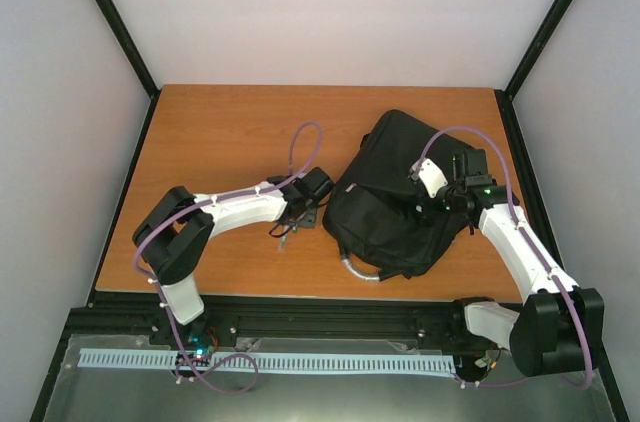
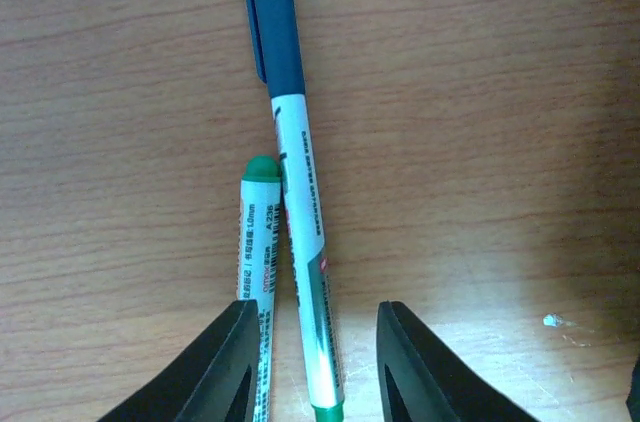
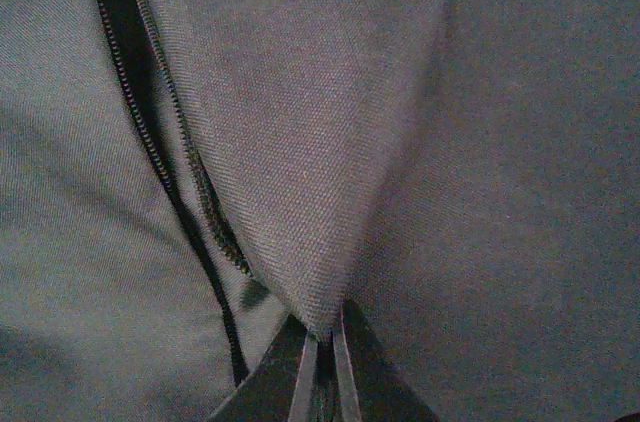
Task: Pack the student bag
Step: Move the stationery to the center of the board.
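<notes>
The student bag (image 1: 395, 197), a large black backpack with a curved grey handle (image 1: 360, 272), lies on the right half of the wooden table. My right gripper (image 3: 322, 342) is shut on a pinched fold of the bag's fabric (image 3: 300, 142) beside an open zip (image 3: 160, 162); it also shows in the top view (image 1: 440, 197). My left gripper (image 2: 312, 357) is open just above the table, left of the bag. A white pen with a blue cap (image 2: 295, 212) lies between its fingers. A white marker with a green tip (image 2: 258, 232) lies beside the left finger (image 2: 205, 372).
The wooden table (image 1: 220, 132) has black rails along its edges. White walls stand at the back, left and right. The left arm's purple cable (image 1: 300, 147) loops above the table.
</notes>
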Robot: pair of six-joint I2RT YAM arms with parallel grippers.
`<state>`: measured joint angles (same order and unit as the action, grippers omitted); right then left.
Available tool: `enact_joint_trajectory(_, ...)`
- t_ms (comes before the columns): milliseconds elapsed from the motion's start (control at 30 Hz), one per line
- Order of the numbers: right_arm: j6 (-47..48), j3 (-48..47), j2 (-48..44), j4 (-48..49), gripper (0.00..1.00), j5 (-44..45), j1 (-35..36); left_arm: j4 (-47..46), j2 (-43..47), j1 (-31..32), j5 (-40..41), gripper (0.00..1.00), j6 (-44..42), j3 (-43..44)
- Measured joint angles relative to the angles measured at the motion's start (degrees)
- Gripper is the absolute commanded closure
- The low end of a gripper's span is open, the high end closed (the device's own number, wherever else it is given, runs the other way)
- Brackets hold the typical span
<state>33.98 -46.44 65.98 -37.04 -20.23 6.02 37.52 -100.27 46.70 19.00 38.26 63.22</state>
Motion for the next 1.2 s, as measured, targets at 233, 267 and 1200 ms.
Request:
enact_joint_trajectory(233, 0.02, 0.00, 0.00, 0.02, 0.97, 0.00, 0.00, 1.36, -1.07, 0.00, -1.05, 0.76, 0.17, 1.11)
enact_joint_trajectory(267, 0.02, 0.00, 0.00, 0.02, 0.97, 0.00, 0.00, 1.44, -1.29, 0.00, -1.29, 0.77, 0.15, 1.14)
enact_joint_trajectory(1200, 0.02, 0.00, 0.00, 0.00, 0.97, 0.00, 0.00, 1.57, -6.14, 0.02, -3.65, 0.98, 0.87, 2.93)
